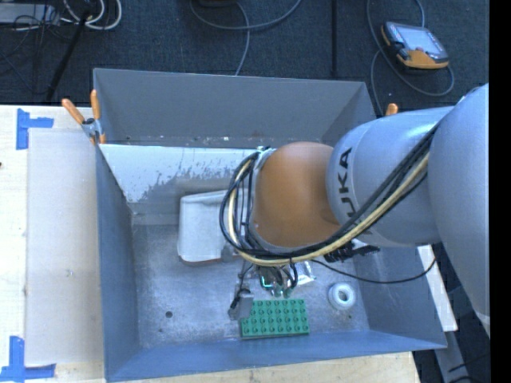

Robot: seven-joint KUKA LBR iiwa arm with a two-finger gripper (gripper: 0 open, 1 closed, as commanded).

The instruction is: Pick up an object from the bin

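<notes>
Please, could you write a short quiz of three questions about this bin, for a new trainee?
1. True or false: the white ring lies on the floor of the bin, apart from the green studded plate and to its right.
2. Which is closest to the gripper? A) the ring B) the green plate C) the bin's left wall
3. Fill in: behind the plate, further to the left, lies a white ____.
Key: 1 true; 2 B; 3 tub.
</notes>
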